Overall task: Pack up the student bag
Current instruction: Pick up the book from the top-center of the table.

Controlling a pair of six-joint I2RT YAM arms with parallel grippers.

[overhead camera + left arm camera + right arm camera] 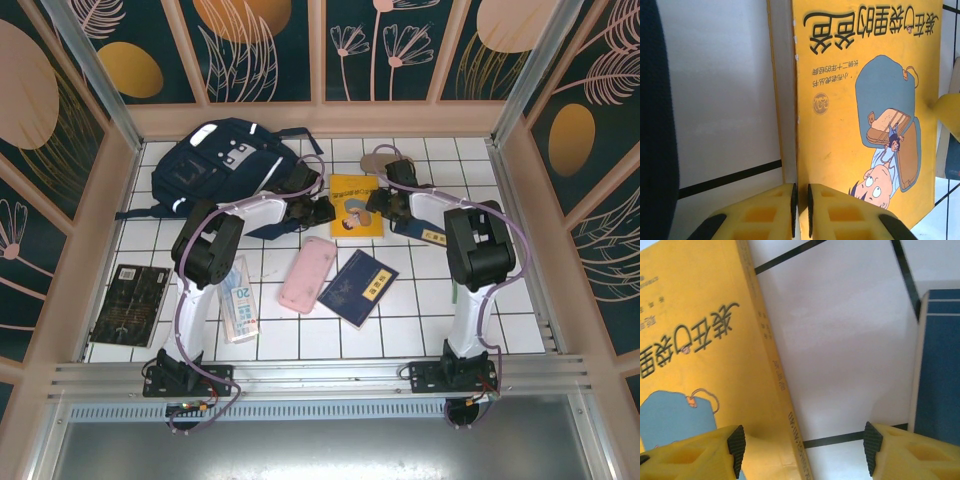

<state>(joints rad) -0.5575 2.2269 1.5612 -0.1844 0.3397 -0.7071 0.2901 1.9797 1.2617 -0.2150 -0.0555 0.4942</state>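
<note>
The student bag (pixel 220 160), a navy backpack with pale patches, lies at the back left of the tiled floor. Navy fabric (pixel 655 125) fills the left margin of the left wrist view. A yellow book (pixel 356 205) with a cartoon cover (pixel 860 100) lies right of the bag. My left gripper (pixel 322 211) (pixel 801 186) is slightly open at the book's left edge, with the cover running in between the pads. My right gripper (pixel 379 202) (pixel 802 445) stands open across the book's spine (pixel 775 385), one finger over the cover and the other towards a blue booklet.
A blue booklet (pixel 425 232) (pixel 940 365) lies just right of the yellow book. In front lie a pink case (pixel 306 273) and a dark-blue booklet (pixel 358 287). A white-blue box (pixel 240 298) and a black book (pixel 128 303) sit at the front left.
</note>
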